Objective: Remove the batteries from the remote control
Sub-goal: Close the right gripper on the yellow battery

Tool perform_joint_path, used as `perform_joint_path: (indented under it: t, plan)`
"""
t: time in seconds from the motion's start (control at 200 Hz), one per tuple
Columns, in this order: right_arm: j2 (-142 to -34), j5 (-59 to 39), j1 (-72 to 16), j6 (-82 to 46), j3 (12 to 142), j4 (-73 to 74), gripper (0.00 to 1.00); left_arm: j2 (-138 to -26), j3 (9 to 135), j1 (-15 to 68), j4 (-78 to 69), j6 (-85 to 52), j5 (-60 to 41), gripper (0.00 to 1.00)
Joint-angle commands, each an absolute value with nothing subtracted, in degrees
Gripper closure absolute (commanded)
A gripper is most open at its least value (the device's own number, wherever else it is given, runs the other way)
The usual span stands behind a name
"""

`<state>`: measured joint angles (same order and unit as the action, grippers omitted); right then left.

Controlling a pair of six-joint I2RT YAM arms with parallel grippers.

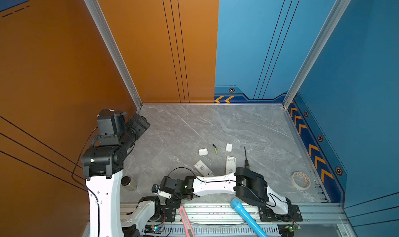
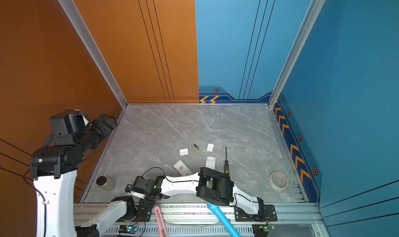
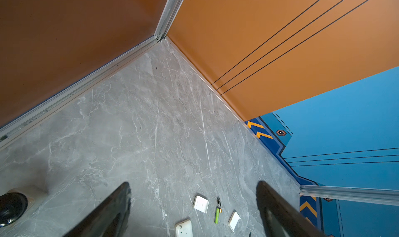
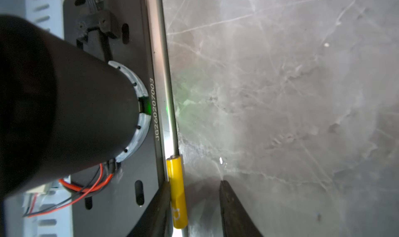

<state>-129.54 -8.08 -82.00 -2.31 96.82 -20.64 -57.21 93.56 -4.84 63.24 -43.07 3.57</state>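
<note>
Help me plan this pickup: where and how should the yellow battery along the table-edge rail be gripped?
Mid-body of the yellow battery, jaws across its round sides, coming from above. It lies flat, lengthwise along the rail, so probably only its long sides are free.

White characters reading JG2602207003 run lengthwise along the black mounting plate (image 4: 138,50) in the right wrist view. Next to it, the yellow battery (image 4: 177,188) bears a small white mark that is only partly seen and cannot be read. In both top views, orange chevron arrows (image 1: 224,99) (image 2: 209,99) stand on the dark blue band at the foot of the back wall. More chevrons run along the right wall's band (image 1: 311,138). Hexagon emblems (image 1: 231,90) sit near them. The slanted white remote (image 1: 201,167) carries grey print too small to read.
</note>
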Motion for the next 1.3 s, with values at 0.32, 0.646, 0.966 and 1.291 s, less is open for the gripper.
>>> perform_joint_path:
  t: [0.32,0.646,0.966,1.291]
  plan:
    - [-132.6,2.2,-81.8,0.8,96.5,-26.7,0.64,-56.2,95.2,-5.5,64.3,-41.7,3.0,0.04]
    - [-132.6,4.2,-82.2,3.2,96.1,-27.2,0.6,-55.7,94.4,-5.5,64.3,-41.7,3.3,0.01]
    - [-133.2,7.3,-81.2,2.8,97.0,-27.3,0.67,-55.4,94.0,-5.6,64.3,-41.2,3.6,0.0]
    - [-132.4,3.8,-80.5,3.1,96.4,-25.6,0.74,-55.1,93.3,-5.6,64.3,-40.7,3.8,0.02]
